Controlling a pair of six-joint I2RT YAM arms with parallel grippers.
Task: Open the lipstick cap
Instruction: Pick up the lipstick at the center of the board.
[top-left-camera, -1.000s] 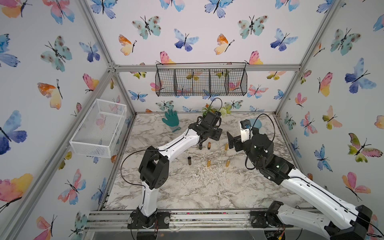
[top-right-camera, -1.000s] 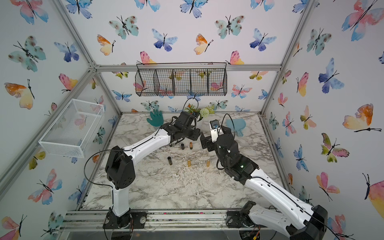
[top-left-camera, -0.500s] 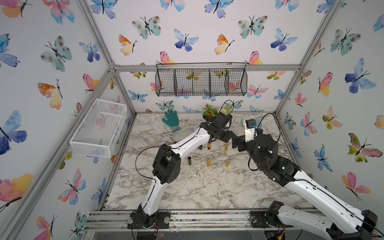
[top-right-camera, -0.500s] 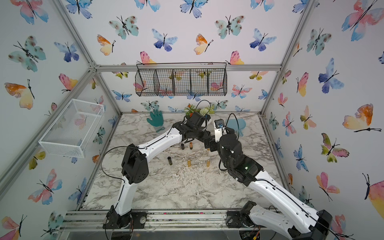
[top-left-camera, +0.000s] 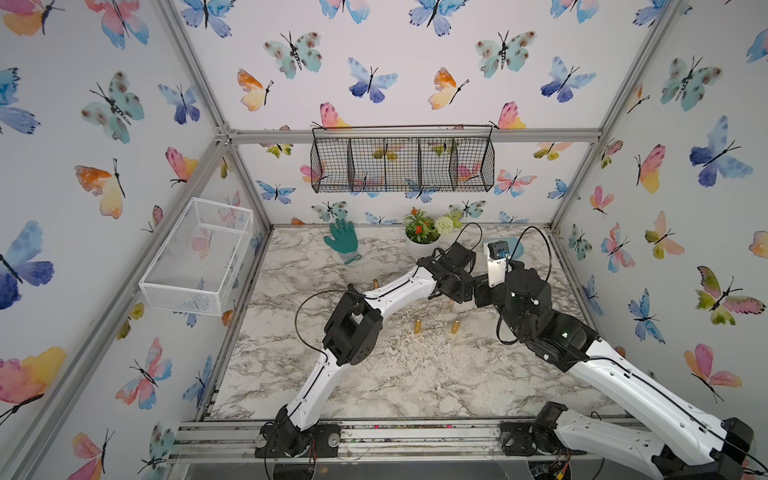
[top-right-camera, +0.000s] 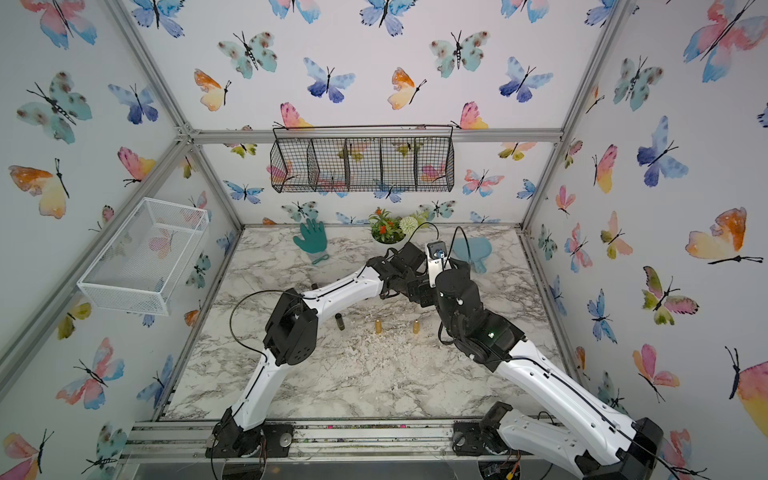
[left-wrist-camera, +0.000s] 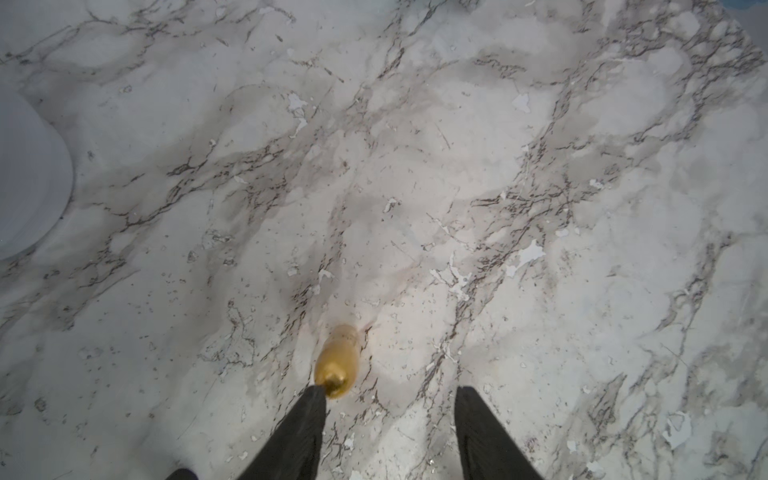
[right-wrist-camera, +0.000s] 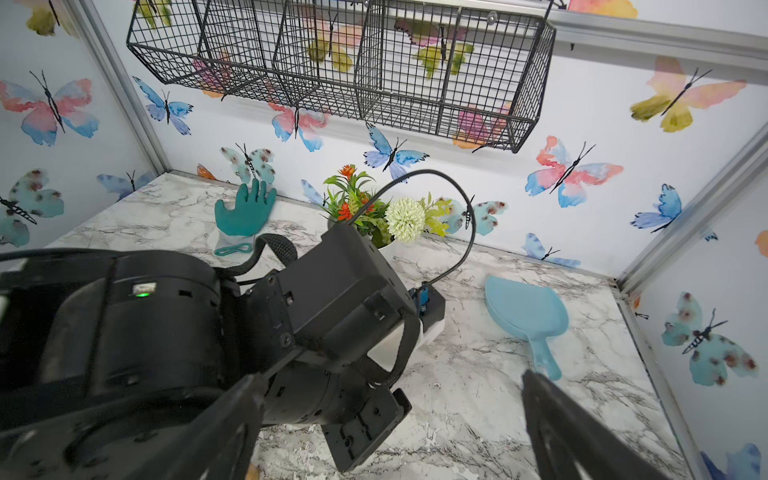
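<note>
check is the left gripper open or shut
Open: the left gripper's fingers stand apart in its wrist view, the gold lipstick beside one, not between them.

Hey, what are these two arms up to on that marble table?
Two robot arms are trying to open a lipstick. The left gripper hangs open over a gold lipstick standing on the table; it sits beside one finger, not between them, cap apparently on. The right gripper is open and empty, close to the left arm. Other lipsticks stand nearby.
</note>
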